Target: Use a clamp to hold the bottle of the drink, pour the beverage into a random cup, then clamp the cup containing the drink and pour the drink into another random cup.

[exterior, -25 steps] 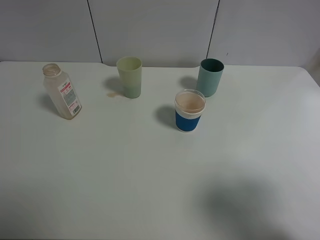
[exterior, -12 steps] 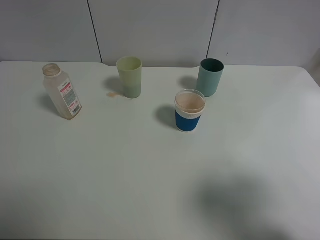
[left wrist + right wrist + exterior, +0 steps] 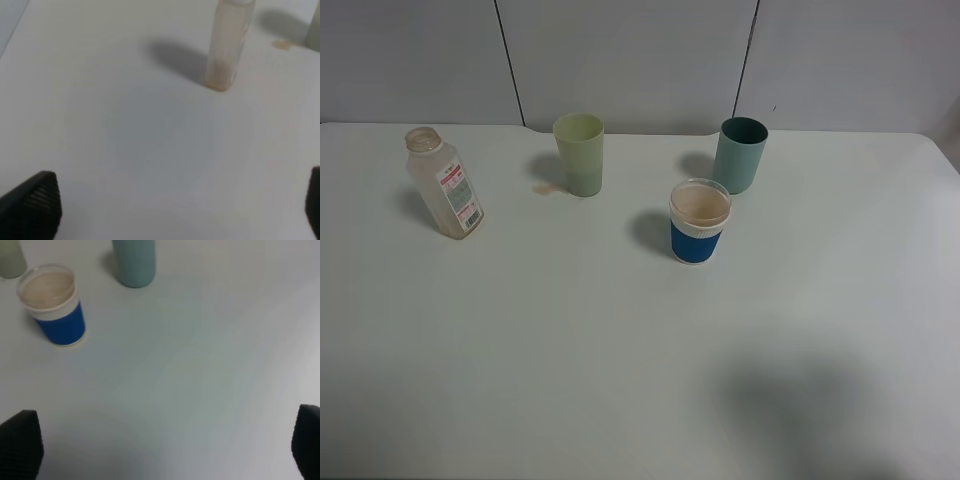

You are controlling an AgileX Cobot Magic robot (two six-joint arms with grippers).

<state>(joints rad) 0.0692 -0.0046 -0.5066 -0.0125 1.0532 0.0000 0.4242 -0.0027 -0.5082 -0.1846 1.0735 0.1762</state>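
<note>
Currently both tools are released: left tool (image 3: 165, 200) well away from the bottle (image 3: 227, 45), right tool (image 3: 165, 445) well away from the blue-sleeved cup (image 3: 54, 305).

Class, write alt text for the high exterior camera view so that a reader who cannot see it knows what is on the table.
Four containers stand upright on a white table: an uncapped clear plastic bottle at far left, a pale green tumbler and a teal tumbler toward the back, and a blue-sleeved clear cup holding pale beige drink in front of the teal one. No robot arm is visible.
</note>
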